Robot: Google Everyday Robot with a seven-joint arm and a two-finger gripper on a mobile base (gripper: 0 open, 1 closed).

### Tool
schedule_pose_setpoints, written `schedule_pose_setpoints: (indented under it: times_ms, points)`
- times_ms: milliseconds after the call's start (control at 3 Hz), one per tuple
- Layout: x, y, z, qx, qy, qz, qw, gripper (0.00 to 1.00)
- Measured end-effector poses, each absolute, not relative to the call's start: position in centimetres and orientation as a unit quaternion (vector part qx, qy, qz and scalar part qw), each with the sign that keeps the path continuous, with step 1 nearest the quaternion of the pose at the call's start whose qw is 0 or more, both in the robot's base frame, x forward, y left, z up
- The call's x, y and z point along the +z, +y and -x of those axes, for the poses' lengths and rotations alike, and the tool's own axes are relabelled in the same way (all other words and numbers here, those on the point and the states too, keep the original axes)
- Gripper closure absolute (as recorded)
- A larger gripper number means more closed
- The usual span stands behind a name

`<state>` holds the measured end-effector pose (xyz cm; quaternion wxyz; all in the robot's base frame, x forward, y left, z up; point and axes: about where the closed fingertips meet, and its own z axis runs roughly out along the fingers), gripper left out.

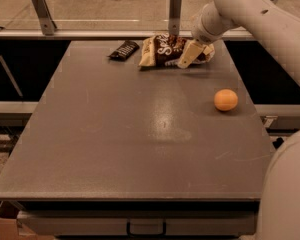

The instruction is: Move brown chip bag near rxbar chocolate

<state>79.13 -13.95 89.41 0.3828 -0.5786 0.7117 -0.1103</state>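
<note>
The brown chip bag [162,51] lies at the far edge of the grey table [140,134], dark brown with cream edges and white script. The rxbar chocolate [123,50], a small flat dark bar, lies just left of the bag with a narrow gap between them. My gripper [194,55] is at the bag's right end, low over the table and touching or overlapping that end. The white arm reaches in from the upper right.
A round orange fruit [225,99] sits on the right side of the table, nearer than the bag. Two metal posts [175,6] and a rail stand behind the table's far edge. The robot's white body [285,194] fills the lower right.
</note>
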Motion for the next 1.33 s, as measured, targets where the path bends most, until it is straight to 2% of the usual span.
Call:
schedule_pose_setpoints:
  times_ms: [667, 1333]
  points:
    - [92.5, -15.2, -76.5, -0.097, 0.710, 0.568, 0.406, 0.00]
    - [101.2, -18.8, -65.5, -0.064, 0.666, 0.595, 0.445, 0.00]
